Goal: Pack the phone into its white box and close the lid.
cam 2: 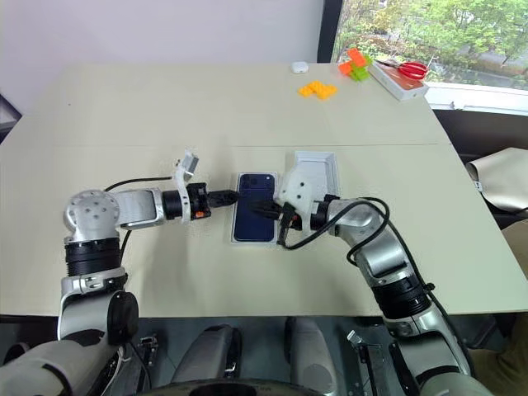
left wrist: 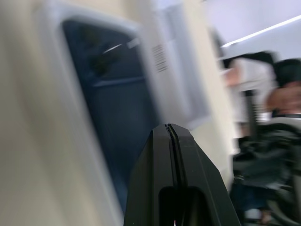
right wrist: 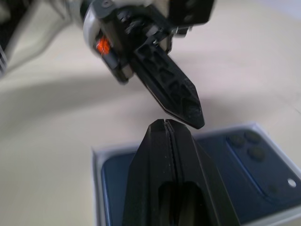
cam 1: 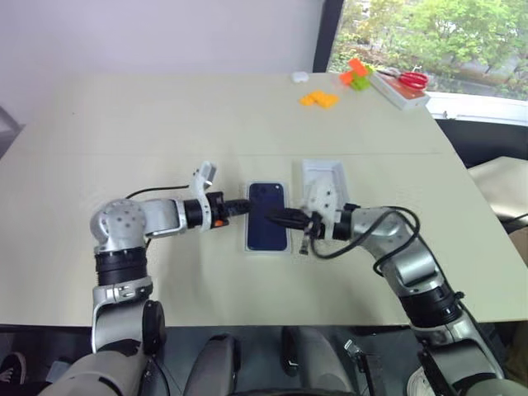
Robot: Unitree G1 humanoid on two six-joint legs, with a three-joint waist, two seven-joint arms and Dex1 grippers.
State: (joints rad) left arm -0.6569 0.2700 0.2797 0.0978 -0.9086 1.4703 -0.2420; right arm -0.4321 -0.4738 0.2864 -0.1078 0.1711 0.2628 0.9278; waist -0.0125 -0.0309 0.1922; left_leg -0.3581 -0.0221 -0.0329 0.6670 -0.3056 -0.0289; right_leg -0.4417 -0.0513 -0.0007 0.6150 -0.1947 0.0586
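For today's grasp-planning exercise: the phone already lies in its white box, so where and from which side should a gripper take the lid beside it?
Take the lid by one long side wall, coming from above. It lies flat with its hollow side up beside the white box, so the raised rim is the only part thin enough to pinch. Its near end is hidden behind the right gripper, so approach the far end.

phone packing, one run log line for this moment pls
phone: in white box | lid: off, beside box | left gripper: shut, empty | right gripper: shut, empty, over phone
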